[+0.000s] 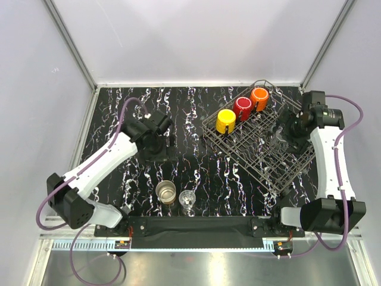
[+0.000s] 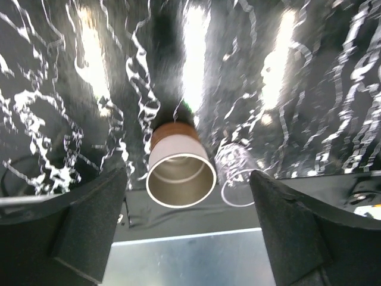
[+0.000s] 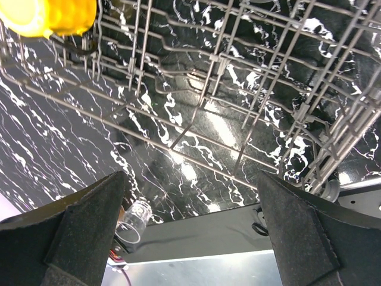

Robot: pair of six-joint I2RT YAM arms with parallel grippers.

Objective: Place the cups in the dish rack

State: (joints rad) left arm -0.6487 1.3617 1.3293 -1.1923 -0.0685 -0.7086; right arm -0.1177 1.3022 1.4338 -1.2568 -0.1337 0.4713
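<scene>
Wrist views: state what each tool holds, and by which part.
Nothing is held. The left tool is open and empty, short of the brown-and-cream cup on the table; the right tool is open and empty over the dish rack.

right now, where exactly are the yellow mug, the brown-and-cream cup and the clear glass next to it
yellow mug (image 1: 225, 121), top external view, on the middle of its yellow body
brown-and-cream cup (image 2: 180, 179), left wrist view, inside its open mouth
clear glass (image 1: 187, 199), top external view, on its open top
</scene>
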